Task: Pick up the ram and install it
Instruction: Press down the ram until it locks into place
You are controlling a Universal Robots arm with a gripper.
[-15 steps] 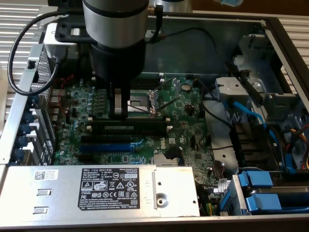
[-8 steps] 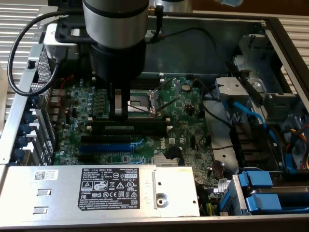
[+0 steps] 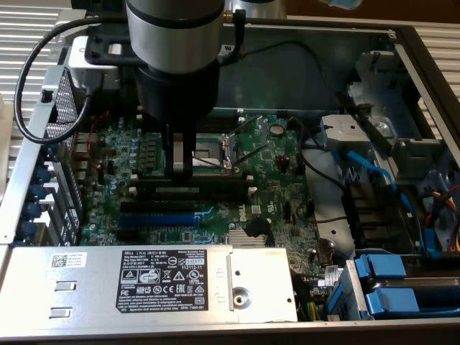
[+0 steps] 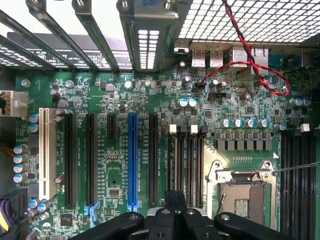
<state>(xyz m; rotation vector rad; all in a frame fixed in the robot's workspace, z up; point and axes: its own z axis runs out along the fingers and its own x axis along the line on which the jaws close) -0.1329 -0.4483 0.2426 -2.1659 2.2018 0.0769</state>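
The ram, a thin green stick seen edge-on, stands in a black slot on the board. My gripper hangs just above it, fingers pressed together. A black label on the metal cover reads DELL.

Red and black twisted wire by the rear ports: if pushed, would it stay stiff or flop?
Probably floppy: the wire is thin and drapes in a loose loop above the board. Likely light, so a push would swing it aside. It may tug back, since one end looks plugged in.
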